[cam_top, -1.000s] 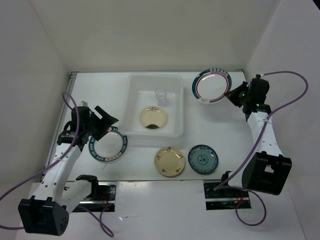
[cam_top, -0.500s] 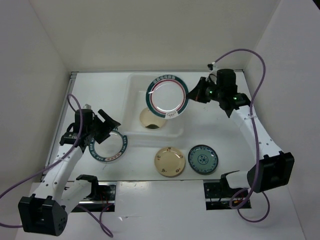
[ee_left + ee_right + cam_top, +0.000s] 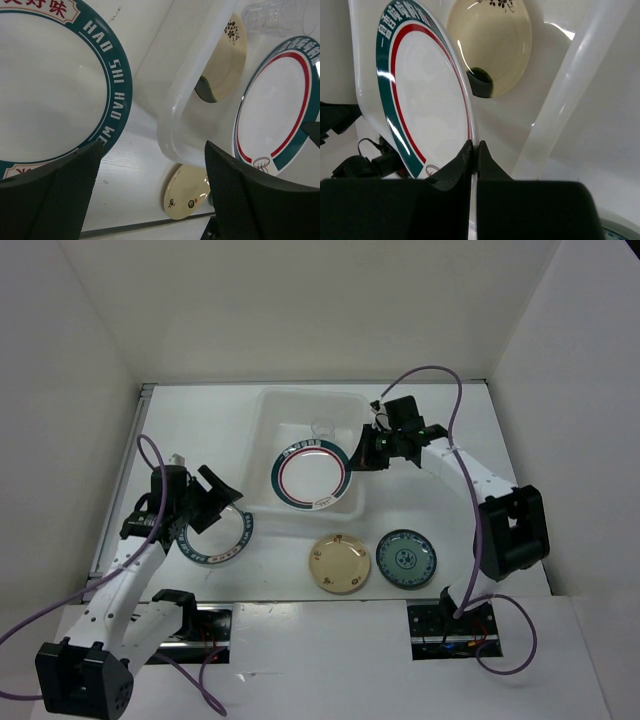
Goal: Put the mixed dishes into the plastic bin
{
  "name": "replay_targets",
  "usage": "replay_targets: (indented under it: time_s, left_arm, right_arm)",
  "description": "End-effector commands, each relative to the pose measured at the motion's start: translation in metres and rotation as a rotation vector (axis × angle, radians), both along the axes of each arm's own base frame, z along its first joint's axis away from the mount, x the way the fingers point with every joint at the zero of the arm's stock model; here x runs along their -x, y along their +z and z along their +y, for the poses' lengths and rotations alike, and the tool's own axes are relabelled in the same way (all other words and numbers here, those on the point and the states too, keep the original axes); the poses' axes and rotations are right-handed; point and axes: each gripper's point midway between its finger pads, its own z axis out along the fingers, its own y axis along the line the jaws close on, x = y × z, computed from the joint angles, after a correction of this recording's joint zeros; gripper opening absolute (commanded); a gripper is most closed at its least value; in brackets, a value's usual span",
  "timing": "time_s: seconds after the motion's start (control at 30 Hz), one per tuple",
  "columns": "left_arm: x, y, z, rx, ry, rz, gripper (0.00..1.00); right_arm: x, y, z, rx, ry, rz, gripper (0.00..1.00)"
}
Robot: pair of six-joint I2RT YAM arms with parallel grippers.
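My right gripper [image 3: 360,454] is shut on the rim of the white plate with green-red rim [image 3: 311,477] and holds it tilted inside the plastic bin [image 3: 262,436]. In the right wrist view the jaws [image 3: 474,149] pinch the plate [image 3: 420,90] above the cream bowl [image 3: 492,45]. A clear cup [image 3: 322,427] stands at the bin's back. My left gripper [image 3: 218,508] is open and empty over the blue-rimmed plate [image 3: 215,538], left of the bin. The cream-yellow plate [image 3: 339,563] and the teal plate [image 3: 406,557] lie in front of the bin.
In the left wrist view [image 3: 152,195] the blue-rimmed plate [image 3: 50,100] fills the left side, and the bin's corner [image 3: 180,130] rises in the middle. White walls enclose the table on three sides. The second cup is not in view.
My right arm swung left from the back right corner, carrying the green-red plate, and lowered it into the bin over the cream bowl. My left arm barely moved.
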Motion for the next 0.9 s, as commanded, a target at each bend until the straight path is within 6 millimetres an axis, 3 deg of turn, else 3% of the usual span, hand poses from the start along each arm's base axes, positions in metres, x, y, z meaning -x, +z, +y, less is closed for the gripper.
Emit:
replay_targets:
  time_s: [0.0, 0.3, 0.67, 0.87]
  left_arm:
    - [0.0, 0.005, -0.001, -0.007, -0.014, -0.04, 0.9]
    - [0.003, 0.001, 0.003, -0.028, -0.006, -0.035, 0.9]
    - [0.001, 0.003, 0.003, -0.027, -0.005, -0.045, 0.9]
    - [0.002, -0.001, 0.003, -0.028, -0.006, -0.035, 0.9]
  right_arm:
    - [-0.008, -0.007, 0.014, 0.006, 0.035, -0.007, 0.0]
    - [-0.032, -0.036, 0.019, 0.039, 0.022, 0.036, 0.0]
    - [-0.038, -0.06, 0.012, 0.126, 0.017, 0.084, 0.0]
    - [-0.045, -0.053, 0.01, 0.143, 0.008, 0.061, 0.25]
